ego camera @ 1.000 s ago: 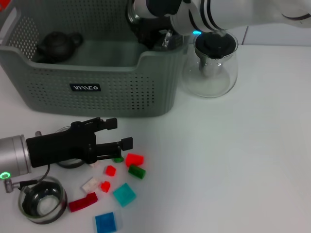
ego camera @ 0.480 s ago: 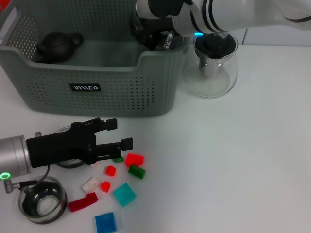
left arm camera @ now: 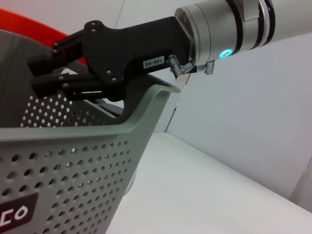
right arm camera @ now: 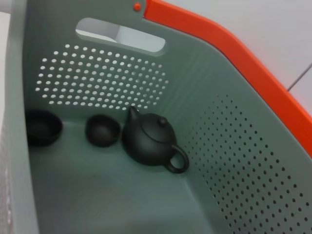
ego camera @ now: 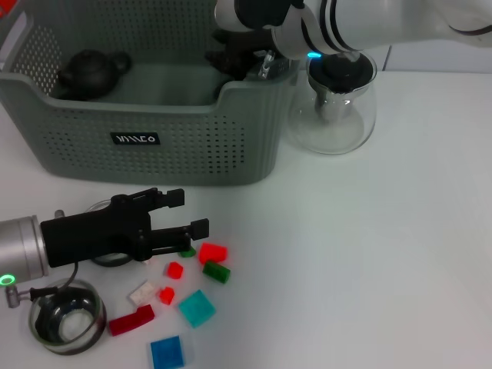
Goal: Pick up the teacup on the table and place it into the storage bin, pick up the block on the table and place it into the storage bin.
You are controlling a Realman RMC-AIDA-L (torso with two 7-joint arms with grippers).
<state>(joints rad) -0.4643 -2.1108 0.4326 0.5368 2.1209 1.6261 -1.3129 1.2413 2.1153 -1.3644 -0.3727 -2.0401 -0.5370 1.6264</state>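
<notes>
The head view looks steeply down on the table (ego camera: pixel 369 254). The left wrist view faces low and close along the storage bin (left arm camera: pixel 73 161). The right wrist view peers closely down inside that shared bin.

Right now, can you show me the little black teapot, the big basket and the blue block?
black teapot (right arm camera: pixel 148 139), right wrist view, its round body.
storage bin (ego camera: pixel 192 142), head view, its front wall.
blue block (ego camera: pixel 167 353), head view, its top face.

Storage bin (ego camera: pixel 154 138) on table (ego camera: pixel 369 254): teapot (ego camera: pixel 91 71) inside; glass pot (ego camera: pixel 334 108) right; blocks (ego camera: pixel 192 284) in front.
</notes>
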